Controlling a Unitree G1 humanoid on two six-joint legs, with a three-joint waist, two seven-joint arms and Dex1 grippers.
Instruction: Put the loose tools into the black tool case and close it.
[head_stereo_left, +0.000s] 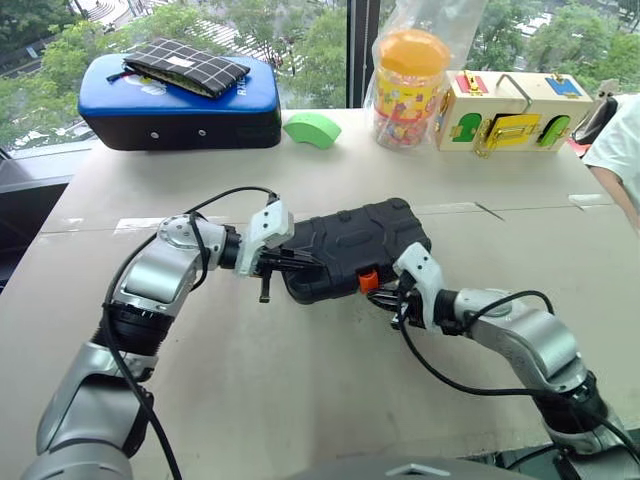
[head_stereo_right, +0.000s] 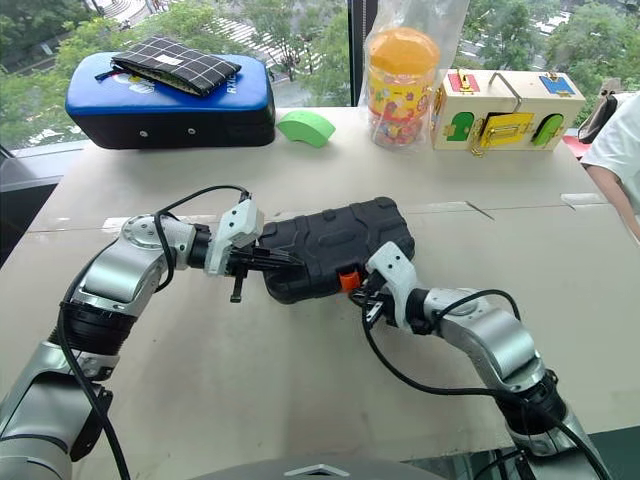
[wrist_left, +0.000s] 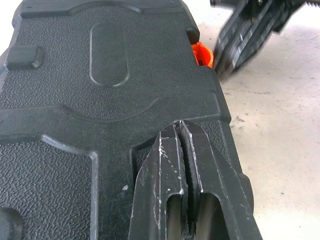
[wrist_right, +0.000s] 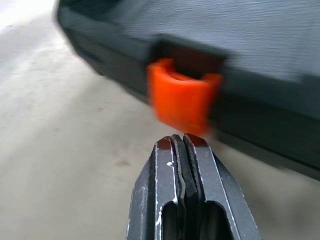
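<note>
From the head views, the black tool case (head_stereo_left: 355, 248) lies closed near the middle of the counter (head_stereo_left: 300, 390), its orange latch (head_stereo_left: 368, 280) on the near edge. The left tool (head_stereo_left: 283, 262) rests on the case's left end with its fingers clenched together, grasping nothing. The right tool (head_stereo_left: 392, 297) sits just beside the latch, likewise clenched and empty. At the far edge stand a blue-topped case (head_stereo_left: 180, 100), a green block (head_stereo_left: 312, 129), a yellow-lidded jar (head_stereo_left: 408, 90) and a wooden latch box (head_stereo_left: 512, 112).

In the left wrist view, the left tool's closed fingertips (wrist_left: 180, 150) press on the case's textured lid.

In the right wrist view, the right tool's closed tips (wrist_right: 182, 150) point at the orange latch, just short of it.
</note>
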